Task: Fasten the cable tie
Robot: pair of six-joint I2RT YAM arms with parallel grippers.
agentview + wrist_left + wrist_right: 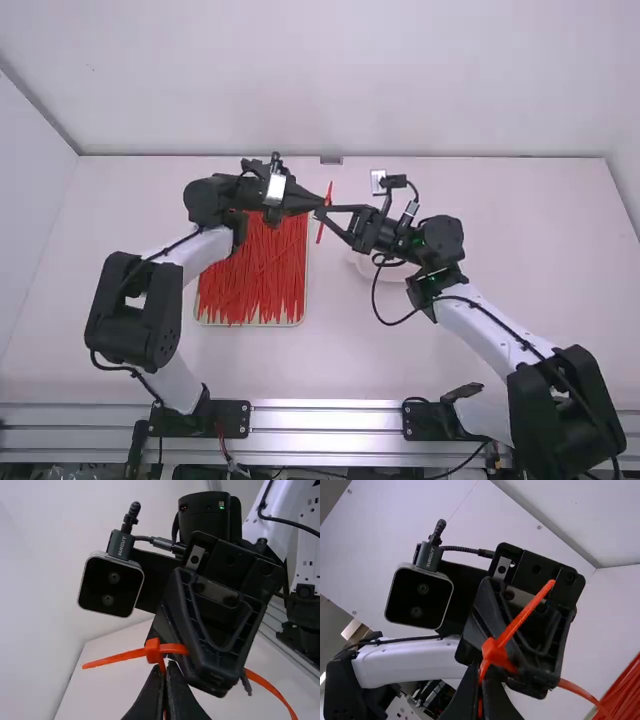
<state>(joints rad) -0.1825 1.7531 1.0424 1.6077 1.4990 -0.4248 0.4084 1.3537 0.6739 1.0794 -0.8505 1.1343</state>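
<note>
A red cable tie (324, 211) hangs in the air between both grippers, above the table's back middle. My left gripper (313, 207) comes from the left and my right gripper (330, 211) from the right; they meet tip to tip at the tie. In the left wrist view my left gripper (164, 676) is shut on the tie's strap just below its head (152, 651), with the tail (267, 686) curving off behind the right gripper's body. In the right wrist view my right gripper (483, 676) is shut on the strap under the head (492, 650), and the tie's free end (540, 597) points across the left gripper.
A flat tray (300, 300) heaped with several red cable ties (255, 275) lies on the table left of the middle, under the left arm. A small white dish (358, 263) sits beneath the right gripper. A little metal fitting (379, 181) rests near the back wall.
</note>
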